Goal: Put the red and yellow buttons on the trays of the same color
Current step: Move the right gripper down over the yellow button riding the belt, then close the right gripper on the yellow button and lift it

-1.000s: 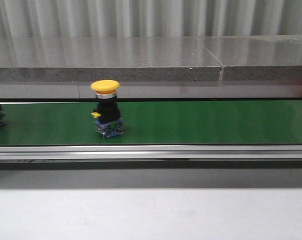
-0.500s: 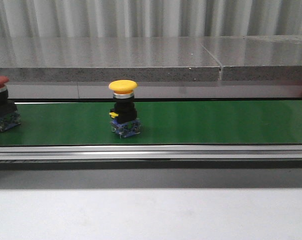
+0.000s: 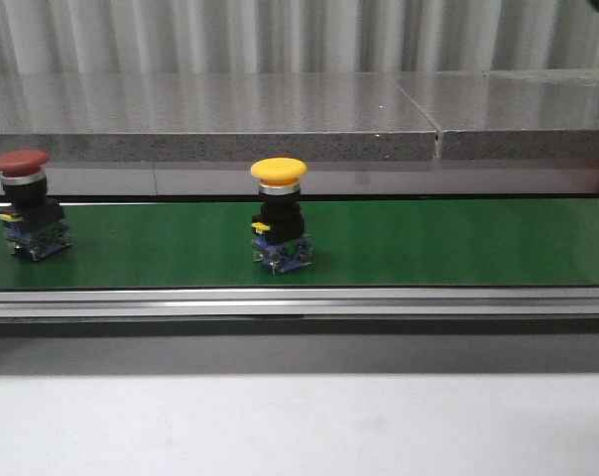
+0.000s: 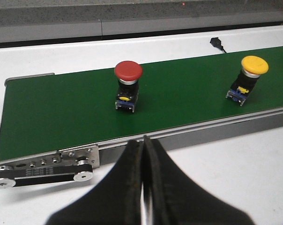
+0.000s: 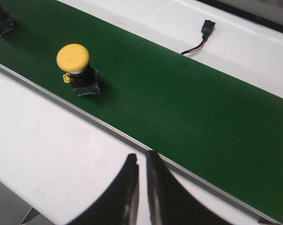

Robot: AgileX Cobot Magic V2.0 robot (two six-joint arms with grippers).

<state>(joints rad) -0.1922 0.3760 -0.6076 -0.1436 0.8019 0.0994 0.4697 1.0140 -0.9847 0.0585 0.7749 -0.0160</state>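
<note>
While the red button (image 3: 24, 204) is standing upright at the left end of the green conveyor belt (image 3: 428, 243), the yellow button (image 3: 280, 216) is standing upright well apart to its right, near the belt's middle. Both are pointing their mushroom caps straight up, long axes vertical, terminal blocks resting on the belt. Only the left wrist view is showing the belt's end roller plate (image 4: 43, 164) and the left gripper (image 4: 144, 143), its fingers pressed together, hovering off the belt's near rail. Both wrist views are showing a loose black cable connector (image 5: 207, 27) beyond the belt, with the right gripper (image 5: 142, 161) sitting nearly closed, empty, above the near rail
</note>
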